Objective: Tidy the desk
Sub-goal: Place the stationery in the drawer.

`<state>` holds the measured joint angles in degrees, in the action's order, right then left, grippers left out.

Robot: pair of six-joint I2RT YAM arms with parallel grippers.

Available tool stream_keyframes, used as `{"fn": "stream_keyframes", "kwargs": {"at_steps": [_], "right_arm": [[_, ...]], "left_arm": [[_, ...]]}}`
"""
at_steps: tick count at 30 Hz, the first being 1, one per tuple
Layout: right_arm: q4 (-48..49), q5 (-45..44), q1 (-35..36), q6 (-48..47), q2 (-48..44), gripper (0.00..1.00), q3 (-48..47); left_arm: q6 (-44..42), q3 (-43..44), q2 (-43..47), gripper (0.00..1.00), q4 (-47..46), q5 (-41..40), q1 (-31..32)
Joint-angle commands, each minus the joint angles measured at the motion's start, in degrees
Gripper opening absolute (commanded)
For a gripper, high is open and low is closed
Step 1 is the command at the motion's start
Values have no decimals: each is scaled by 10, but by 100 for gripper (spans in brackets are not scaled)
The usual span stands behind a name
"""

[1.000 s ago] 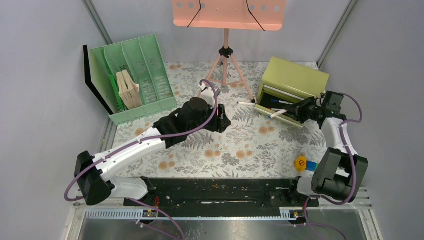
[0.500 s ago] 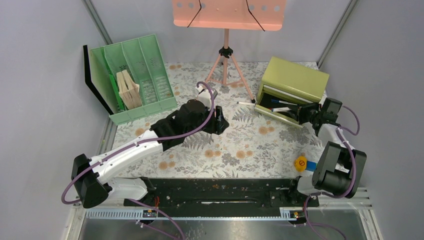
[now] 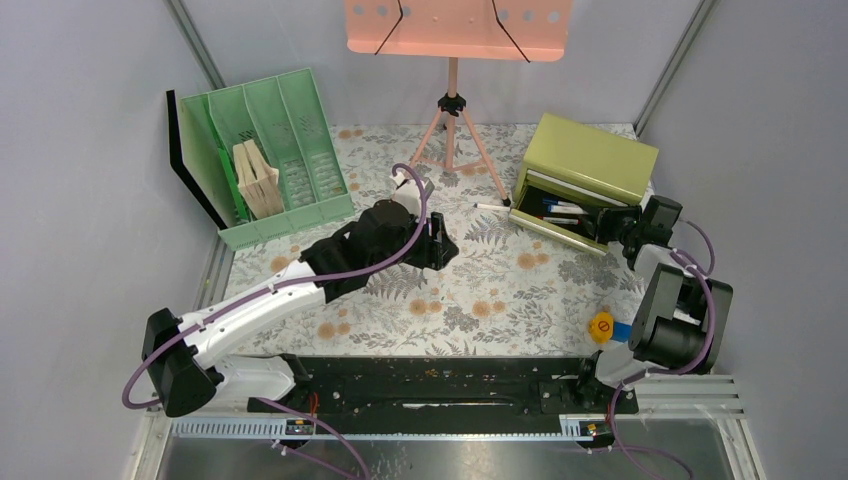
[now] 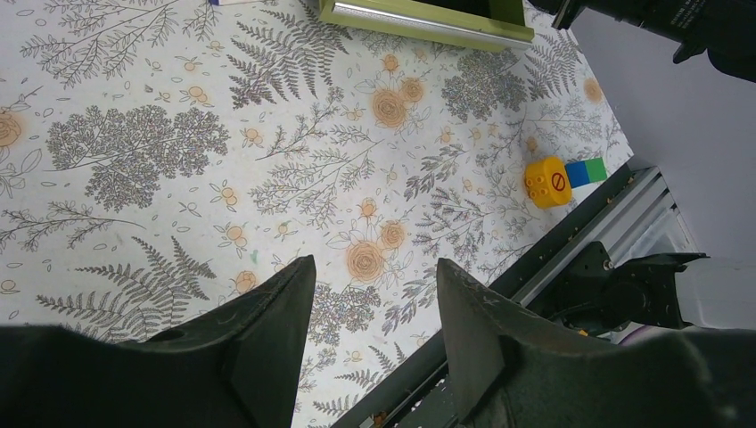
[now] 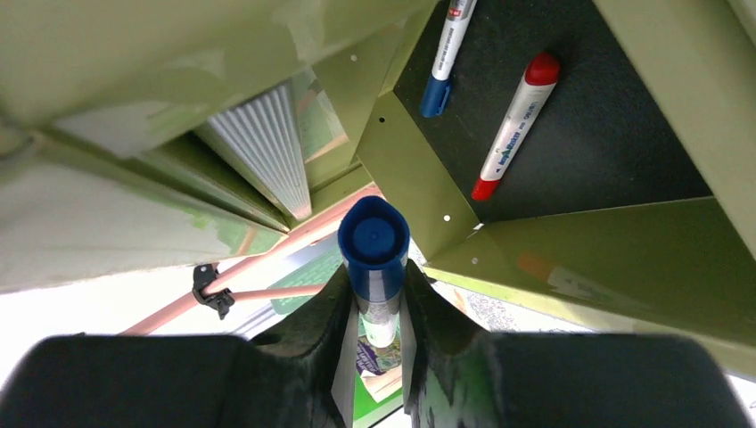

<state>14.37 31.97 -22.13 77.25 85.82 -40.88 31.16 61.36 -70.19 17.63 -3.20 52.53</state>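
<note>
The desk is the flat fern-and-flower tabletop under both arms; it is rigid and fixed, so tidying it means lifting the small loose things off it, not moving the top itself. The right gripper is at the open drawer of the olive drawer box on the far right side of the desk, its fingers closed around a blue-capped marker. It grips the barrel well back from the cap, with the cap pointing out past the fingertips. From the wrist view the marker seems to hang above the drawer edge rather than inside, though the depth is hard to read. The marker should be light and stiff, but its smooth round plastic is likely to twist or slide in a narrow pinch, so a hold on the mid-barrel squarely across the pads is safest. A red-capped marker and a blue-capped pen already lie on the drawer's dark floor. The left gripper hovers over the middle of the desk with its jaws apart and nothing between them. A white pen lies on the print just left of the drawer, best taken across its middle; a yellow block and a blue block sit together near the right front edge, hard and easy to pinch by their flat sides.
</note>
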Motion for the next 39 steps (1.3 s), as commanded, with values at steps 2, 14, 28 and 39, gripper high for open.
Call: {"fn": "stream_keyframes", "kwargs": {"at_steps": [2, 14, 28, 39], "right_arm": [[46, -9, -3, 35, 7, 34, -1], [-35, -17, -4, -24, -44, 66, -3], [-132, 32, -4, -138, -124, 66, 21], [-236, 57, -4, -247, -153, 66, 33]], "left_arm": [[5, 26, -5, 53, -11, 14, -1], [-12, 46, -20, 54, 2, 19, -1], [-24, 61, -70, 54, -14, 66, -28], [-95, 186, -211, 57, 67, 136, -61]]}}
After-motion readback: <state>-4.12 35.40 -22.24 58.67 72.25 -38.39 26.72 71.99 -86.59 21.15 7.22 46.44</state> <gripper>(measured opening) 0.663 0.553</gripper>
